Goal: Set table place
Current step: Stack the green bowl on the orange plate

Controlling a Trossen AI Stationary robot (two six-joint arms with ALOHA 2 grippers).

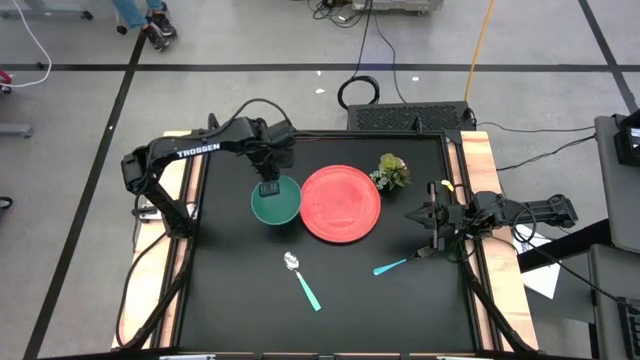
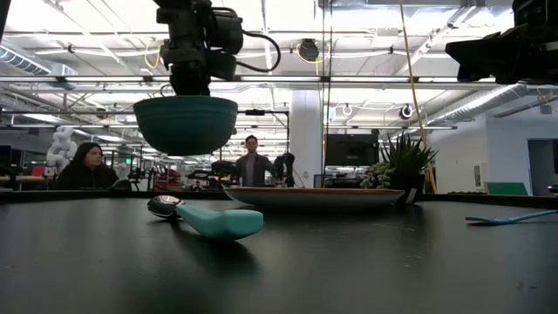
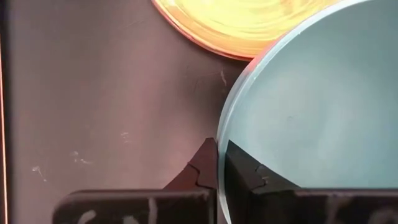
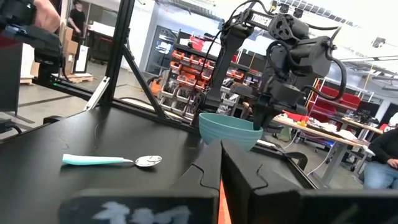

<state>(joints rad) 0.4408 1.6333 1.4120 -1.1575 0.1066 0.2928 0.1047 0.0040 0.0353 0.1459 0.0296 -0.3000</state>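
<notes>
Seen from above, a black table (image 1: 240,300) holds a red plate (image 1: 341,204) near its middle. The left gripper (image 1: 269,186) reaches in from the left and pinches the rim of a teal bowl (image 1: 275,203), which sits just beside the plate's left edge. A small plant (image 1: 392,171) stands at the plate's upper right. A spoon (image 1: 302,279) with a teal handle lies below the plate, and a teal-handled fork (image 1: 400,264) lies to the lower right. The right gripper (image 1: 432,214) waits at the table's right edge, its fingers pressed together.

From table height, the bowl (image 2: 185,122) hangs in the air, clear of the tabletop, held from above by the left gripper (image 2: 190,85). The plate (image 2: 318,196) rests flat behind the spoon (image 2: 205,216). Two people show in the room beyond.

The left wrist camera shows both dark fingers (image 3: 202,168) clamped on the bowl's rim (image 3: 311,118), with the plate (image 3: 239,25) close beyond it.

The right wrist camera shows its own fingers (image 4: 208,165) closed, with the spoon (image 4: 112,160) on the table and the lifted bowl (image 4: 230,129) farther off.
</notes>
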